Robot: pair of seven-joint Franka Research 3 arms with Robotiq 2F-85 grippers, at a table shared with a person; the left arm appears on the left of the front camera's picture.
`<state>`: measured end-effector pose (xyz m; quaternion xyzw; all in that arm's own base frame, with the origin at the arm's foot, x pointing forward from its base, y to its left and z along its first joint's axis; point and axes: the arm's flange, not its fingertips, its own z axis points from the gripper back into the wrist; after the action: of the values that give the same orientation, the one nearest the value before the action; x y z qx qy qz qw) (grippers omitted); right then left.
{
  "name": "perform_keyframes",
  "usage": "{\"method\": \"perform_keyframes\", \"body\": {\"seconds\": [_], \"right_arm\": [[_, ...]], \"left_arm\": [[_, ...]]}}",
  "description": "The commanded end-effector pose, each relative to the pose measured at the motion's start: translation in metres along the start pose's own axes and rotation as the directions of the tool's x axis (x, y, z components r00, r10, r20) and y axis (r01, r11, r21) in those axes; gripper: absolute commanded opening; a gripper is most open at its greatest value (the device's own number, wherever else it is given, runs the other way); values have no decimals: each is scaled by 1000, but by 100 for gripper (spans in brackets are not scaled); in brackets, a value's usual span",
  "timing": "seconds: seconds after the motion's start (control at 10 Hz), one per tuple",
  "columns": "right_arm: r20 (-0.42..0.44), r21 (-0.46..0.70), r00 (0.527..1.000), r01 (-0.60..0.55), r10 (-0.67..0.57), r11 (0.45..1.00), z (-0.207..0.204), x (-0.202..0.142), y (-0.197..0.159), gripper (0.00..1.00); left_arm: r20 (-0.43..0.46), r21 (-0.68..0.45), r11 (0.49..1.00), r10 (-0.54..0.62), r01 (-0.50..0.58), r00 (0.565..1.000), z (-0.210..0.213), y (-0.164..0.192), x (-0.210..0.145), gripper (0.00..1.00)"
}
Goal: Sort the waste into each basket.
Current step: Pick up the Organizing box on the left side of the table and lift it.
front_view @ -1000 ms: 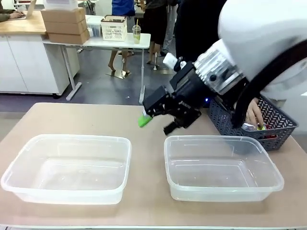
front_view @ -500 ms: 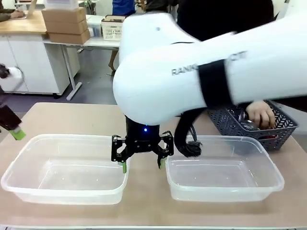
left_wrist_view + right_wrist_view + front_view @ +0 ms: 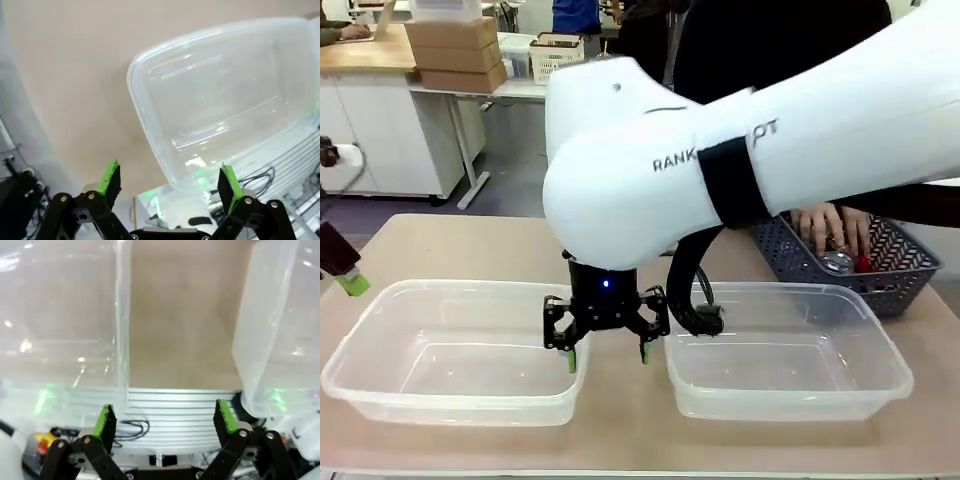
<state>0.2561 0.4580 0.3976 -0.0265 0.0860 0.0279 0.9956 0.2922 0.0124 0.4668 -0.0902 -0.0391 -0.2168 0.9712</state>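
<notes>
Two clear tubs stand side by side, the left basket and the right basket, both with nothing in them. My right gripper reaches across and hangs open, pointing down over the gap between them, its near finger over the left tub's right rim. The right wrist view has that gripper open above the bare strip between the tub walls. My left gripper is open beside the left basket; one green pad pokes in at the left edge. A silver can and a red can lie in the dark basket.
The dark lattice basket sits at the back right, and a person's hand reaches into it. My right arm's large white body blocks much of the middle. Bare table lies behind the left tub.
My right gripper swung from above the far middle of the table down to the gap between the tubs, then shifted slightly left and nearer. The left gripper came in at the left edge. The person's hand moved in the basket.
</notes>
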Motion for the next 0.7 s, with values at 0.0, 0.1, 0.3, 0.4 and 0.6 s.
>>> {"method": "perform_keyframes", "body": {"seconds": [0.0,0.1,0.3,0.4,0.6], "right_arm": [[44,28,993,107,-108,994,-9,18,35,100],[53,25,993,107,-108,994,-15,21,42,100],[76,1,990,118,-117,993,-25,24,54,100],[79,11,990,114,-114,993,-26,24,53,100],[120,-20,988,103,-100,994,-25,19,48,40]], "left_arm": [[-158,38,997,-67,74,985,-52,-1,-10,100],[-168,63,997,-33,44,985,-68,-3,-11,100],[-213,75,997,-11,28,977,-98,-9,-5,100],[-241,36,998,-33,42,970,-110,-12,-2,100],[-243,37,997,-50,61,969,-121,-15,-1,43]]}}
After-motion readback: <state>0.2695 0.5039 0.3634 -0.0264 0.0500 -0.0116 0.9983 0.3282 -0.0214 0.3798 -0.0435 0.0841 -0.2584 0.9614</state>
